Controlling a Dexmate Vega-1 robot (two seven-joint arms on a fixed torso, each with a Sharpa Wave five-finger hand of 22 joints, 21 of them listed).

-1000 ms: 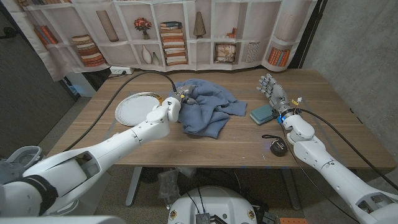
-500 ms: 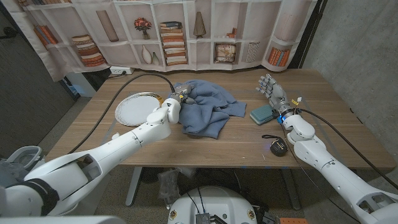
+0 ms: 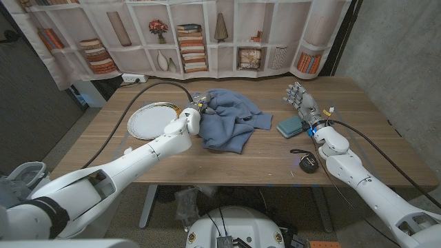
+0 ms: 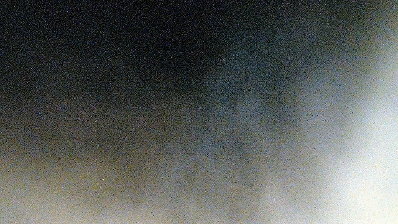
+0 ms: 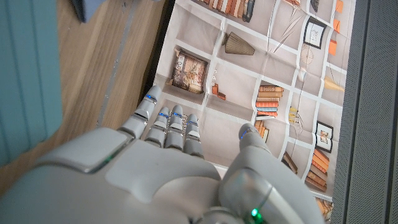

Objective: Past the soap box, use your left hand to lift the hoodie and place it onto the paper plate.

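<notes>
The blue hoodie (image 3: pixel 233 117) lies crumpled in the middle of the wooden table (image 3: pixel 262 155). My left hand (image 3: pixel 196 114) grips its left edge, where the cloth is bunched up around the fingers. The white paper plate (image 3: pixel 143 122) sits just left of that hand. The teal soap box (image 3: pixel 291 125) lies right of the hoodie. Behind the box my right hand (image 3: pixel 300 97) stands open with its fingers apart. From the right wrist I see this hand (image 5: pixel 168 168), the soap box (image 5: pixel 25 62) and a corner of the hoodie (image 5: pixel 93 7). The left wrist view is a dark blur.
A thick black cable (image 3: pixel 131 103) curves over the table's left back part around the plate. A small black device (image 3: pixel 308 163) lies near the front edge, right of centre. A printed bookshelf backdrop (image 3: pixel 207 34) hangs behind the table.
My left hand has shifted slightly to the left, and the hoodie's left edge has bunched up and drawn a little that way with it. The right hand has stayed put.
</notes>
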